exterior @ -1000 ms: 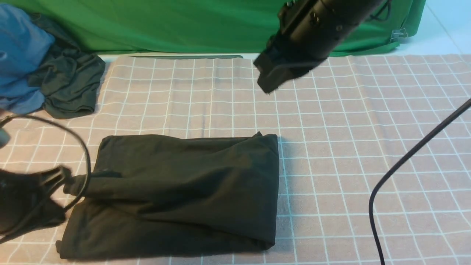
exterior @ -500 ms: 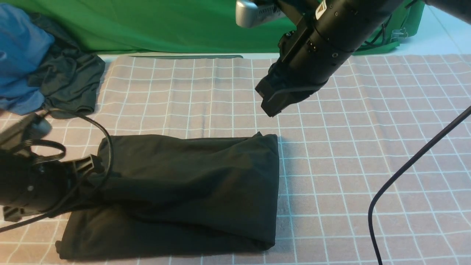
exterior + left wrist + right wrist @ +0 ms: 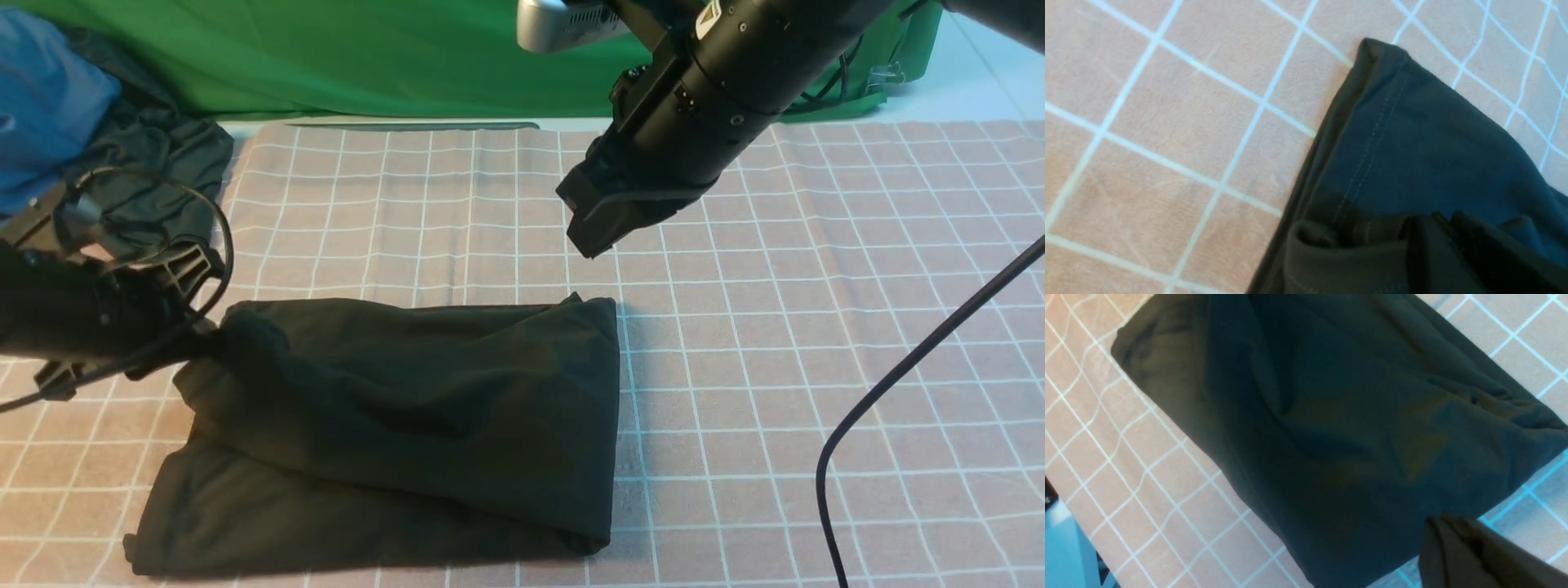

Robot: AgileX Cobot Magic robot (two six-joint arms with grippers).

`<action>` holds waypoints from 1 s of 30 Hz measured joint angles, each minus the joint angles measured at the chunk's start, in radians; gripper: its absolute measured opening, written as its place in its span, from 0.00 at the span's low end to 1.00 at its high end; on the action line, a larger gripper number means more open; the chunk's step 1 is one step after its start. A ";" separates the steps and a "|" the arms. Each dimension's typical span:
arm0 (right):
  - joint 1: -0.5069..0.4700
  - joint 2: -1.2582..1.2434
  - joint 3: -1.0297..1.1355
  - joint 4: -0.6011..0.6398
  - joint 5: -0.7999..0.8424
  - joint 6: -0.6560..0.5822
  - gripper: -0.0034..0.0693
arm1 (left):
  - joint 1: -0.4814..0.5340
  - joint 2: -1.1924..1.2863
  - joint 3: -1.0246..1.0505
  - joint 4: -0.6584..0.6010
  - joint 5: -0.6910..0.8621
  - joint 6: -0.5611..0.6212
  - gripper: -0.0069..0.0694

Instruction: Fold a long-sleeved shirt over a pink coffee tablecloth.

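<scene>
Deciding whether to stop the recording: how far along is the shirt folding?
Done: the long-sleeved shirt lies folded into a compact rectangle on the pink coffee tablecloth, no sleeves showing. In hand: the left gripper pinches its far left corner, raised off the cloth; the right gripper hangs above, holding nothing. Left: lay that corner flat, perhaps one more fold.

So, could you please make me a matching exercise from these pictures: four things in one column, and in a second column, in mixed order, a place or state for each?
Things:
1. long-sleeved shirt
2. green cloth
3. right gripper
4. black cable

Places or states:
a. curves down the right side of the front view
b. lies folded on the pink coffee tablecloth, its left end held by the left gripper
c. at the back, beyond the tablecloth
d. raised in the air, touching no cloth

Pairs: 1-b; 2-c; 3-d; 4-a
</scene>
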 joint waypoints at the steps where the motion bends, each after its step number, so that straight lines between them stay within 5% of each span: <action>1: 0.000 0.000 0.000 0.000 -0.001 0.000 0.10 | 0.000 0.001 -0.008 0.014 0.020 -0.012 0.20; 6: 0.000 0.000 0.000 0.002 -0.002 0.000 0.10 | 0.000 -0.004 -0.053 0.184 0.165 -0.129 0.20; 12: 0.000 0.000 0.000 0.002 -0.005 0.000 0.10 | 0.000 -0.012 -0.061 0.291 0.166 -0.102 0.21; 26: 0.000 0.000 0.000 0.003 -0.043 -0.003 0.10 | 0.000 0.022 -0.061 0.291 0.105 0.051 0.81; 30: 0.000 0.000 0.000 0.003 -0.051 -0.004 0.10 | 0.000 0.057 -0.061 0.262 0.105 0.099 0.83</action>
